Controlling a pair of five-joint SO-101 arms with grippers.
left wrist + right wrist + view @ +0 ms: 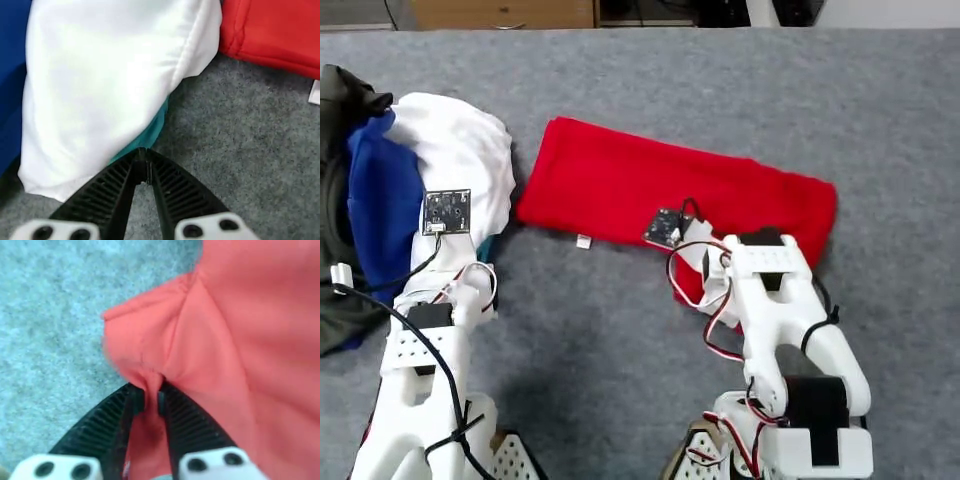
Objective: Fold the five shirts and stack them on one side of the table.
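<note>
Three cameras: one overhead, one riding each of my wrists.
The high view faces down over the desk and both my arms. Each wrist camera looks close along my left gripper or right gripper, and all three catch the red shirt.

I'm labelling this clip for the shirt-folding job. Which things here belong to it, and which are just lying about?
Job: red shirt, pinched in the right tool; white shirt; blue shirt; teal shirt under the white one; dark shirt; left tool, shut.
Lying about: wooden cabinet behind the table.
</note>
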